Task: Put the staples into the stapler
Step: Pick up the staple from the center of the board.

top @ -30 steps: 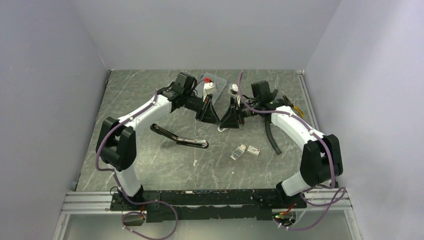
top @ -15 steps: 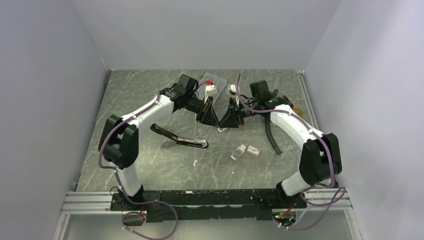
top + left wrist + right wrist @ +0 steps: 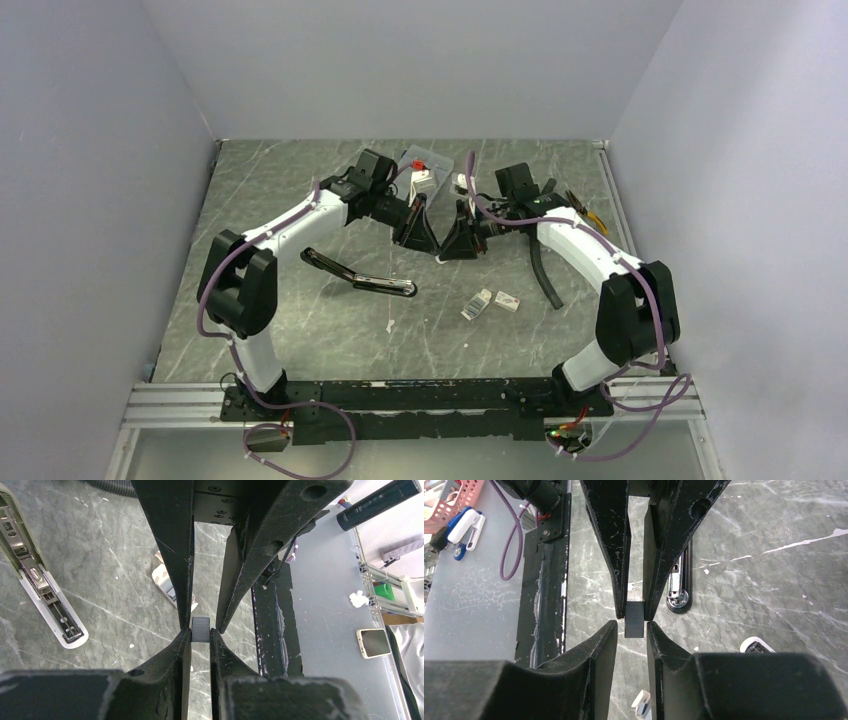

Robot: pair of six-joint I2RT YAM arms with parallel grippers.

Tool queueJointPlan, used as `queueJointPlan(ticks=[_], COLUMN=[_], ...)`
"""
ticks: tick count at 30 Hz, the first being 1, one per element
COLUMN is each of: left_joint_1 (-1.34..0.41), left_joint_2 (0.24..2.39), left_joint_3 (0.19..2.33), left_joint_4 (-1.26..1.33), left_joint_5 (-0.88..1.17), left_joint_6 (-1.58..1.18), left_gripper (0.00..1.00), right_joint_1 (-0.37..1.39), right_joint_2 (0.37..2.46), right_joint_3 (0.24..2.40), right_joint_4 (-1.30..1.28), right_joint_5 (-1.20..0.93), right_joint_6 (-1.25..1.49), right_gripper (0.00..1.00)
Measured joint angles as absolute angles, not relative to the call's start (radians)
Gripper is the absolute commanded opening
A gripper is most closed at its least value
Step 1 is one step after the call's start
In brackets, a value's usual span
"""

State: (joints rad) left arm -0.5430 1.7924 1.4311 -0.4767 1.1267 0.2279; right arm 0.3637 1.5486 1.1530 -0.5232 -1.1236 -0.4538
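Observation:
A short dark strip of staples (image 3: pixel 201 628) is pinched between the fingertips of my left gripper (image 3: pixel 201 633), which is shut on it above the table's middle. My right gripper (image 3: pixel 633 626) meets it tip to tip. Its jaws flank the strip's free end (image 3: pixel 634 621), with a slim gap still showing on one side. The stapler (image 3: pixel 360 277) lies opened on the table left of both grippers, its white half with the metal channel (image 3: pixel 46 596) facing up. The white staple box's sleeve and tray (image 3: pixel 490 302) lie apart toward the front.
A clear compartment case (image 3: pixel 432 163) stands at the back behind the grippers. A black hose (image 3: pixel 545 275) lies under my right arm, with small tools (image 3: pixel 585 212) near the right wall. Grey walls close in three sides of the marbled table (image 3: pixel 300 330).
The right gripper's jaws have narrowed around the strip's end. The left gripper's hold looks unchanged.

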Motion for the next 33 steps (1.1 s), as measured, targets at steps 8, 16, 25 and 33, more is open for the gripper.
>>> queueJointPlan(ticks=[8,16,25,33], left_joint_1=[-0.545,-0.548,-0.550,-0.554], left_joint_2=[1.793,1.797,1.800,1.813], left_joint_3=[1.431,1.436,1.437,1.444], left_joint_4=[-0.482,-0.496,-0.503,-0.515], left_joint_5=[1.127,1.126,1.123,1.119], left_joint_6=[0.240,0.250,0.250,0.257], left_gripper=[0.03,0.03,0.06,0.35], right_joint_1=[0.364,0.364,0.373,0.377], right_joint_2=[1.553,1.567,1.568,1.568], right_joint_3=[1.164,1.179,1.180,1.185], right_joint_4=[-0.531,-0.558,-0.570,-0.599], right_joint_5=[-1.123,-1.123,-1.114,-1.093], right_joint_6=[-0.461,-0.480,-0.490,-0.530], right_gripper=[0.29,0.23,0.12,0.06])
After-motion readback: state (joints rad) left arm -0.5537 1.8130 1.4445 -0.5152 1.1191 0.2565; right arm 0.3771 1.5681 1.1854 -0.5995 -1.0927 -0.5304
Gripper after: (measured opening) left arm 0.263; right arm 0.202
